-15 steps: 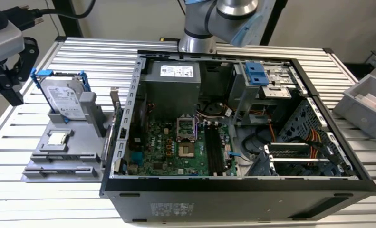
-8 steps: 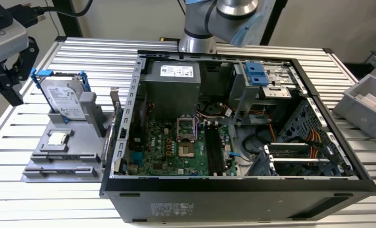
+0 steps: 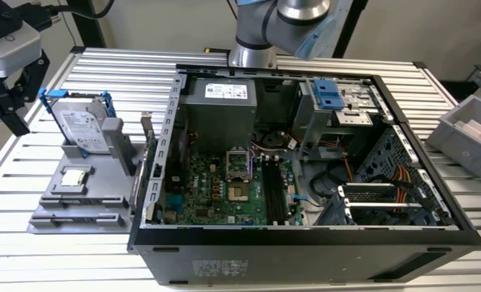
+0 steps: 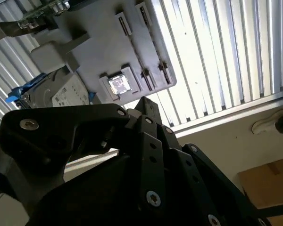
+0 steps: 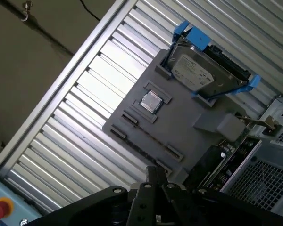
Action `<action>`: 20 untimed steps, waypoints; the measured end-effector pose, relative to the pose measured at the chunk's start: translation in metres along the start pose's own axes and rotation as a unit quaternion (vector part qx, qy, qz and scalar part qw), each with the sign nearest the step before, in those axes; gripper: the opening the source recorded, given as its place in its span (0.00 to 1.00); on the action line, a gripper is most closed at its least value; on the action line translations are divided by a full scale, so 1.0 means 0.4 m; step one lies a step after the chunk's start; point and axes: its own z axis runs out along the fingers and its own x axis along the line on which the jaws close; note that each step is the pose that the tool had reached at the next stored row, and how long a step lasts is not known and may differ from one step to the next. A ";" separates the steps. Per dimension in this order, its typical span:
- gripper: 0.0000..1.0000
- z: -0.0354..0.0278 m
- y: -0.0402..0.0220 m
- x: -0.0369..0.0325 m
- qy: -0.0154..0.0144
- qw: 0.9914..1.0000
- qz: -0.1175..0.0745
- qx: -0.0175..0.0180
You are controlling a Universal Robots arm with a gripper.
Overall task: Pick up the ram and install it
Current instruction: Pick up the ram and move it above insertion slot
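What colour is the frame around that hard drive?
The frame is blue; the first wrist view shows it best.

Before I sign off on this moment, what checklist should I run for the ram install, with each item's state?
1. The computer case is open, motherboard exposed: ok.
2. The long black slots look free of cables: ok.
3. The gripper is over the gray fixture: ok.
4. Position of the ram confirmed: cannot tell.
5. The hard drive stands in the fixture, apart from the gripper: ok.
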 end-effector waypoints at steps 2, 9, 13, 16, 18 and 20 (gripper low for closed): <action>0.00 0.000 0.000 0.000 0.001 1.000 -0.024 0.000; 0.00 0.001 0.000 0.000 0.002 0.998 -0.061 0.000; 0.00 0.001 0.000 0.000 0.002 0.997 -0.078 0.001; 0.00 0.002 0.000 0.000 0.002 0.996 -0.089 0.001; 0.00 0.002 0.000 0.000 0.003 0.995 -0.096 0.001; 0.00 0.002 0.001 -0.001 0.003 0.995 -0.103 0.001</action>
